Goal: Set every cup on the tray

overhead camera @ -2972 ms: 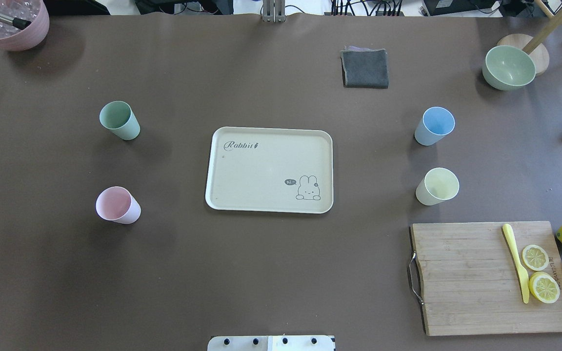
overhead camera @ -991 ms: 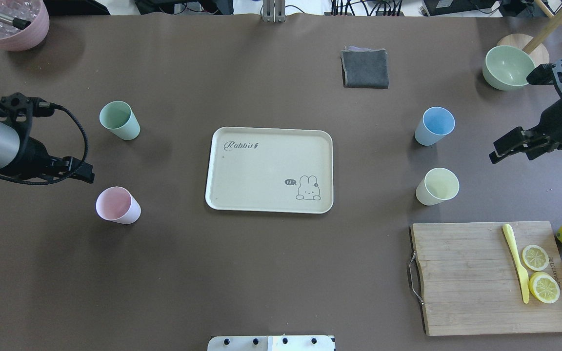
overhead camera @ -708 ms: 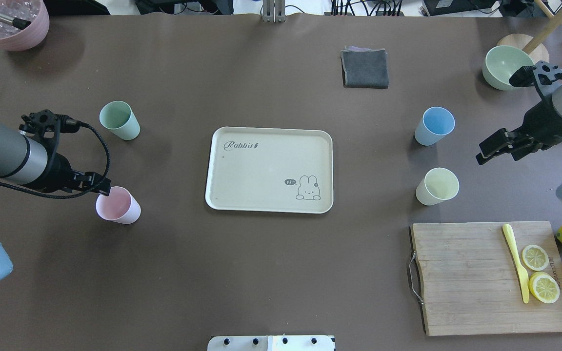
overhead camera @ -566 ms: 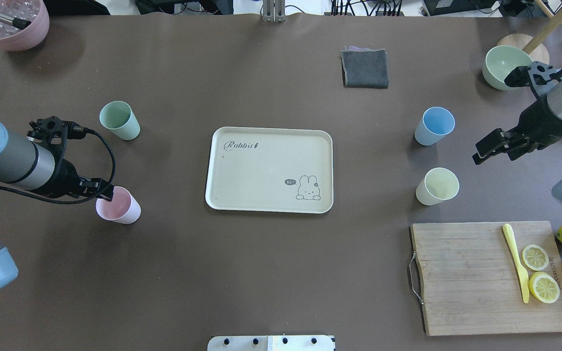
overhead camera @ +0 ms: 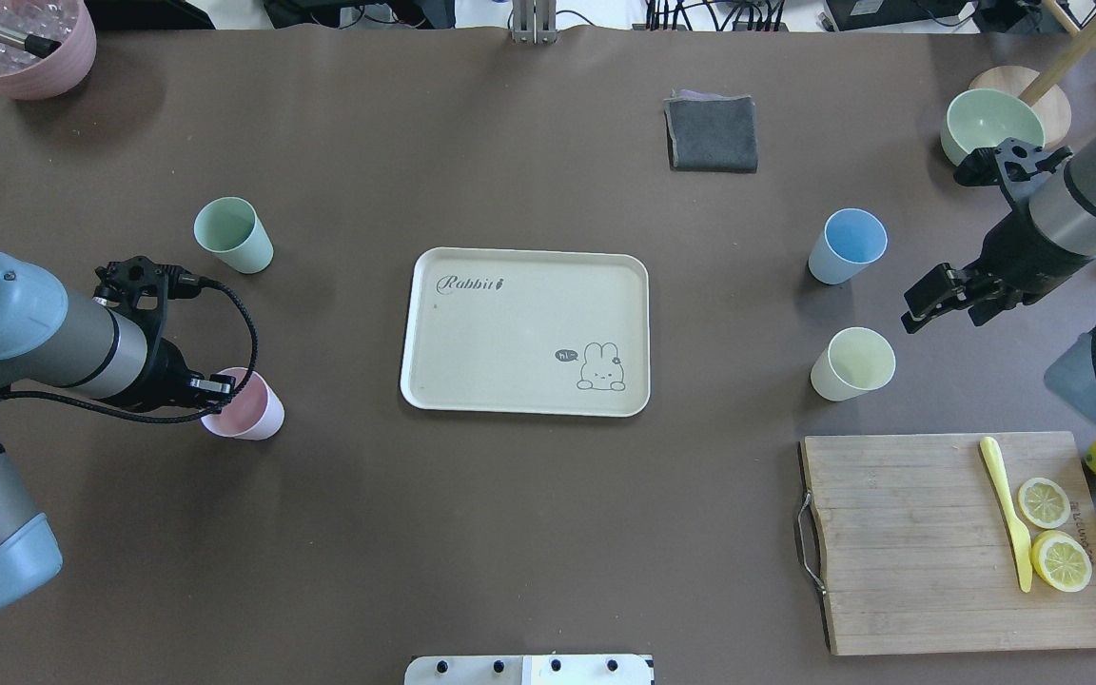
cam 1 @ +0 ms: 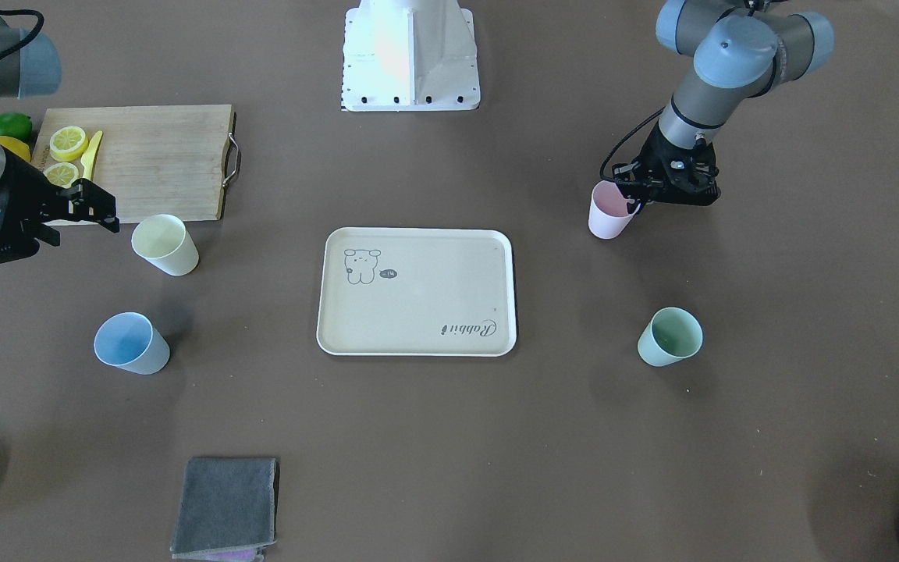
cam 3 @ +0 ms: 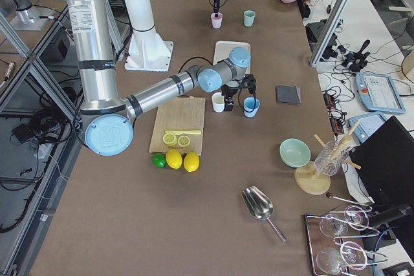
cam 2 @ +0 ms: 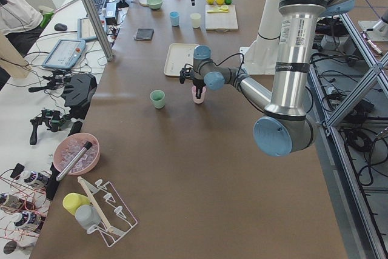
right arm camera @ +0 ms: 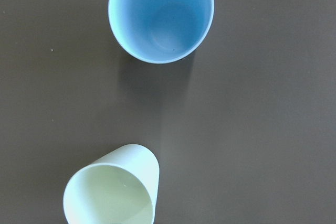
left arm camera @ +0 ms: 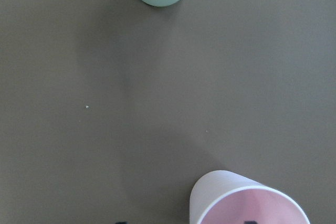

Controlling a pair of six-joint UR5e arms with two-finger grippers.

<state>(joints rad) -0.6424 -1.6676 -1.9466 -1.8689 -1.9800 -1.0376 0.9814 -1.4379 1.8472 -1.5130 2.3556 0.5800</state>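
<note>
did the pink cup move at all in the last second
Yes, slightly. In the overhead view the pink cup now sits a little nearer the tray than before, with the left gripper at its rim.

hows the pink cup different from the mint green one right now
Colour: the pink cup is pale pink, the mint green cup pale green. Contact: the left gripper is at the pink cup's rim; nothing is near the mint green cup. Place: the pink cup stands nearer the robot's base, the mint green cup farther out. Both are upright, alike in shape, and off the tray.
</note>
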